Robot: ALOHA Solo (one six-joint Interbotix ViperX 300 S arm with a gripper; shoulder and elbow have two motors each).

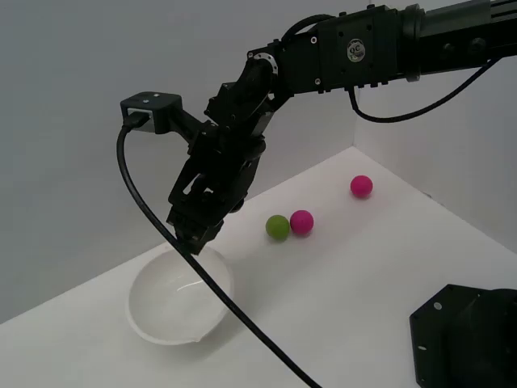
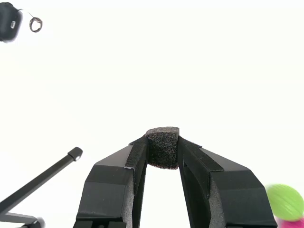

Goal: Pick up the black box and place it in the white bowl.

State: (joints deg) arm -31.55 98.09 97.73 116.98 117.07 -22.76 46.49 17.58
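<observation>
Gripper (image 2: 162,148) pinching black box (image 2: 162,147) hangs just above white bowl (image 1: 161,319) rim.

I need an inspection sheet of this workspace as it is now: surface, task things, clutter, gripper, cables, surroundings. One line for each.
Surface: white table, no spills seen.
Job's things: black box is pinched between the fingertips; white bowl sits at the exterior view's left, nothing seen inside it.
Clutter: green ball touching a pink ball; a second pink ball apart, further back.
Grippers: gripper shut on the black box, over the bowl's rear rim.
Cables: black cable hangs from the wrist camera across the bowl.
Surroundings: plain grey wall; black robot base at the exterior view's lower right.
</observation>
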